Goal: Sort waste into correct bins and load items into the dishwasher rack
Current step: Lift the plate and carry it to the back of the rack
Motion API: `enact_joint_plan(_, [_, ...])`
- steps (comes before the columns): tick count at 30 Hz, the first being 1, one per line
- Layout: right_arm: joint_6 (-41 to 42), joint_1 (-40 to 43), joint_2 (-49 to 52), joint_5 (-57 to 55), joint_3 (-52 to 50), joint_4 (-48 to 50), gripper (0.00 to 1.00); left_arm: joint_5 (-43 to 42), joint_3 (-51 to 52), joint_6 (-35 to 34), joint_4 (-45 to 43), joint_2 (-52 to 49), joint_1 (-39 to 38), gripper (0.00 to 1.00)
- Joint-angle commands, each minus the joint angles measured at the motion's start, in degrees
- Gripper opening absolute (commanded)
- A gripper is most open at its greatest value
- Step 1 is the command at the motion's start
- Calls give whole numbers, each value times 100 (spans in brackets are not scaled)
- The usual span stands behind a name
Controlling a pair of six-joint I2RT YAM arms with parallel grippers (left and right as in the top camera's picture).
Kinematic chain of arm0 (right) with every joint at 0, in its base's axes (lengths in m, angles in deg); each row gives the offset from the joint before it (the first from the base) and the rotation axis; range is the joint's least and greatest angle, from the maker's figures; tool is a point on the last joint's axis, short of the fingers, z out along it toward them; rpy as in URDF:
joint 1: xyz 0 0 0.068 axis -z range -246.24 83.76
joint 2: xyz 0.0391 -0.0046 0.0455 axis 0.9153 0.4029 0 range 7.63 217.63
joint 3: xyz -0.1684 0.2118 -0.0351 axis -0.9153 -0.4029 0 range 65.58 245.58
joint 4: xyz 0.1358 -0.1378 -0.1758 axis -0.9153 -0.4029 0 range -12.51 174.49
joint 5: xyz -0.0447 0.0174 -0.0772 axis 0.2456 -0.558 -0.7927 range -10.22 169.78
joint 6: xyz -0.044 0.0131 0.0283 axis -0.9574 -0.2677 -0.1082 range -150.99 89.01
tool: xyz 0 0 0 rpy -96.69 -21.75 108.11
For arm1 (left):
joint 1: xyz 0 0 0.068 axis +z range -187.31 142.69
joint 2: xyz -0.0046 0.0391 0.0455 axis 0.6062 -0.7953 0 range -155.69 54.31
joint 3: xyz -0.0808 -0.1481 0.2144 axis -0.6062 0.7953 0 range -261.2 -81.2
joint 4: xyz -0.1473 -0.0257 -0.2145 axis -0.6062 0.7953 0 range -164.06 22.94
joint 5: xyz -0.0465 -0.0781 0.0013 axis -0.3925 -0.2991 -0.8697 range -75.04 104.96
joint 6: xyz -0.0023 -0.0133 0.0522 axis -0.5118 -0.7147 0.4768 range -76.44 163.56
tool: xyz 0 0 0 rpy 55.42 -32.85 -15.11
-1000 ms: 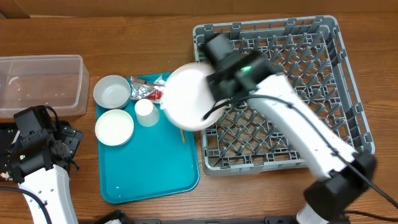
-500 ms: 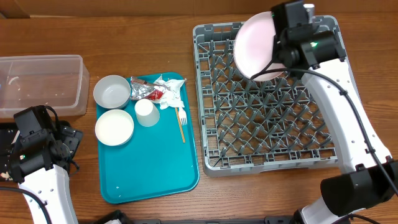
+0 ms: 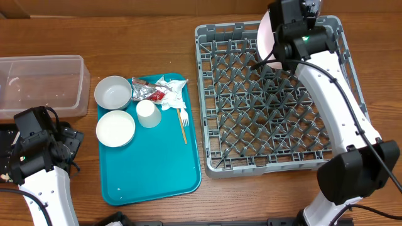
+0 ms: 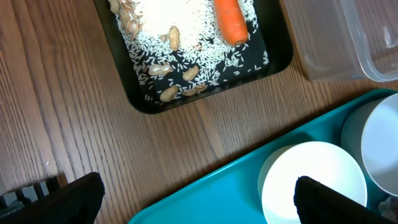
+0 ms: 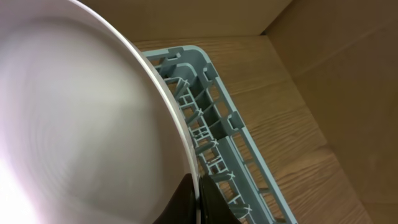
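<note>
The jaws of the right gripper are clenched on the round pinkish-white plate, which is held on edge above the 12 o'clock edge of the grey plastic dishwasher rack. The jaws of the left gripper are released. Rack loading is judged in hand: the plate needs to be lowered between pegs.

1. The dishwasher rack lies on the right; the plate stands on edge over its far side.
2. The serving tray lies just left of it.
3. Two bowls sit at that tray's left edge, the cup beside them.
4. The wrappers, napkin and fork lie on it.
5. The tub lies far left, the shallow tray with scraps and carrot beside it.
</note>
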Motion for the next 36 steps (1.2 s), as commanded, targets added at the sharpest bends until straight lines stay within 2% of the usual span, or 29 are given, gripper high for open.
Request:
enact_joint_plan(1, [28, -48, 66, -291, 66, 24, 4, 20, -107, -118, 13, 42, 24, 100])
enact_joint_plan(14, [28, -282, 79, -291, -649, 326, 4, 20, -107, -118, 13, 42, 24, 100])
enact_joint_plan(21, [26, -356, 79, -140, -693, 321, 5, 20, -107, -118, 13, 42, 24, 100])
enact_joint_plan(23, [26, -431, 79, -120, -693, 321, 13, 20, -107, -118, 13, 42, 24, 100])
enact_joint_plan(26, [26, -603, 74, -118, -682, 304, 42, 20, -107, -118, 13, 42, 24, 100])
enact_joint_plan(30, [26, -896, 72, 308, -417, 61, 55, 20, -107, -118, 13, 42, 24, 100])
enact_joint_plan(32, [26, -994, 61, 737, -129, -166, 70, 20, -107, -118, 13, 42, 24, 100])
enact_joint_plan(33, [33, -1014, 59, 957, 50, -315, 74, 20, -107, -120, 13, 42, 24, 100])
enact_joint_plan(36, [234, -1019, 37, 1644, 708, -850, 79, 20, -107, -118, 13, 42, 24, 100])
